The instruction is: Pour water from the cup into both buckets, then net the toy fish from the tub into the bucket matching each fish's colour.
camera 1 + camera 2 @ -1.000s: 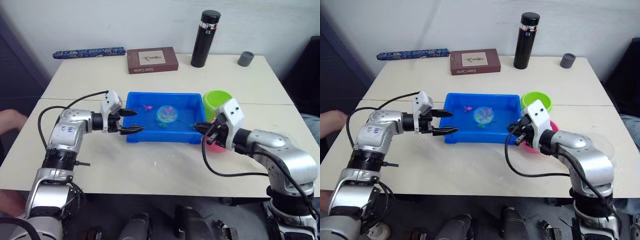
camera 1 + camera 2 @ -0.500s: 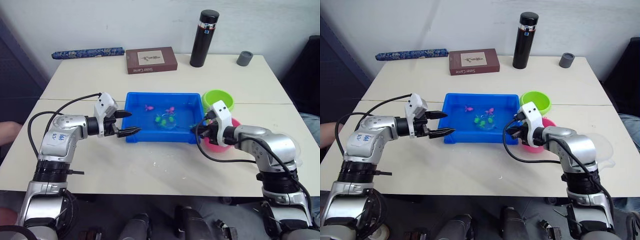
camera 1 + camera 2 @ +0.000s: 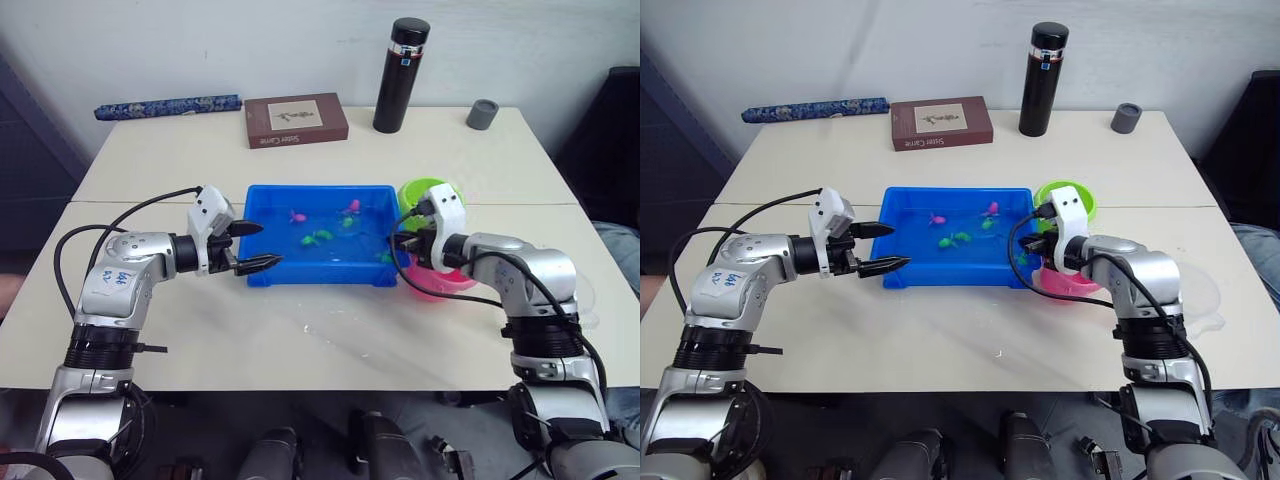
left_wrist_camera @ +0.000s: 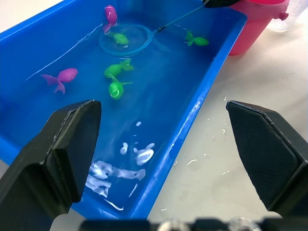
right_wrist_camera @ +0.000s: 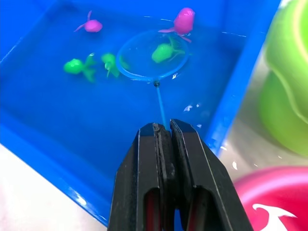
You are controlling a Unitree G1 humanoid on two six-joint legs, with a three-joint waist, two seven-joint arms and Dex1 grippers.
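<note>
R gripper (image 5: 163, 132) clamped tight on net (image 5: 153, 61) handle, right-centre of head view. Hoop sits in water in tub (image 3: 262, 274), mid-frame, w/ one green fish (image 5: 162, 52) inside rim; pink fish (image 5: 183, 20) just beyond hoop. L gripper (image 3: 257, 246) wide apart, holding nothing, at tub's left edge. Green bucket (image 3: 418, 193) & pink bucket (image 3: 445, 285) just right of tub, by R gripper.

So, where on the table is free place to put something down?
The near strip of table in front of the blue tub is bare, though wet. Bare too is the patch between the brown box and the tub. Just right of the tub it is crowded by the green bucket, pink bucket and right gripper.
</note>
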